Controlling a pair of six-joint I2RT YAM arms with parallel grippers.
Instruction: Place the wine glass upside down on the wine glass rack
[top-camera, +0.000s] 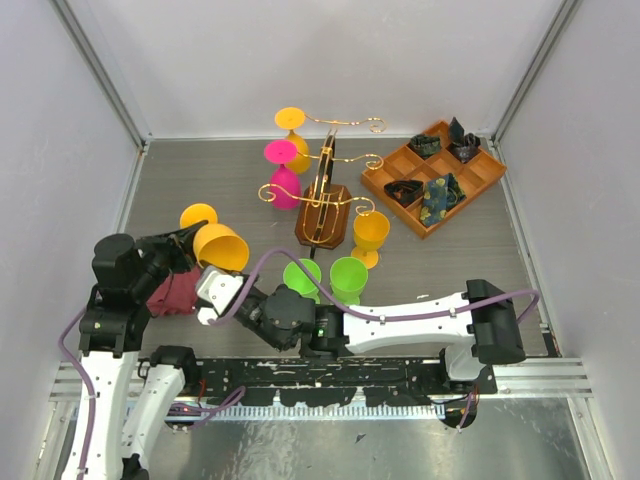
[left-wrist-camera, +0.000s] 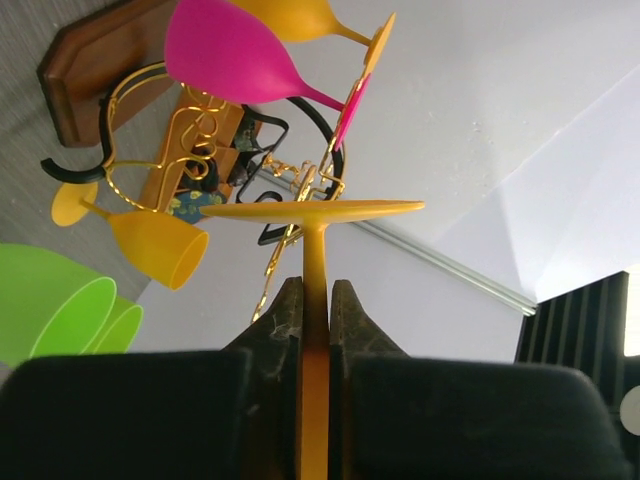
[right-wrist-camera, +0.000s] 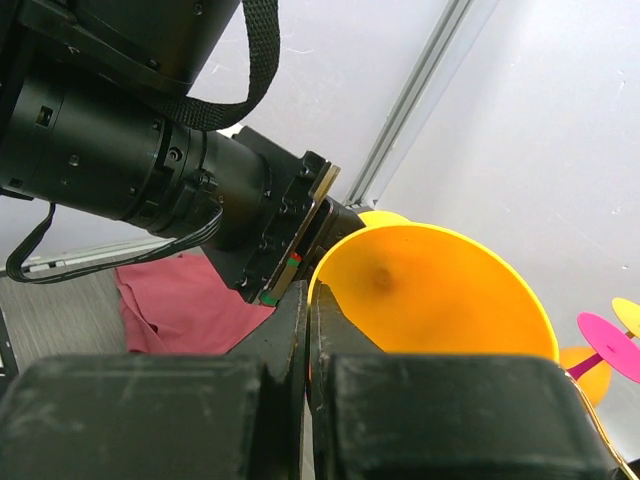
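1. At far left, the left gripper (left-wrist-camera: 316, 292) is clenched on the stem of the orange wine glass (top-camera: 222, 247). In its wrist view the glass's round foot sits just past the fingertips.
2. Beside that arm, a maroon cloth (top-camera: 175, 295) lies on the table.
3. The wine glass is held tipped on its side, well left of the wine glass rack (top-camera: 322, 195) and not touching it.
4. The right gripper (right-wrist-camera: 308, 300), reaching across from the right, pinches the bowl's rim between closed fingers.
5. Near centre stand a green glass (top-camera: 302, 275) and a second green glass (top-camera: 349, 277).
6. Behind them the rack stands on its wooden base. A pink glass (top-camera: 283, 172) and a hanging orange glass (top-camera: 293, 125) are on its left arms, foot up.
7. An upright orange glass (top-camera: 370, 235) stands just right of the base.
8. At far right is an orange compartment tray (top-camera: 478, 180).
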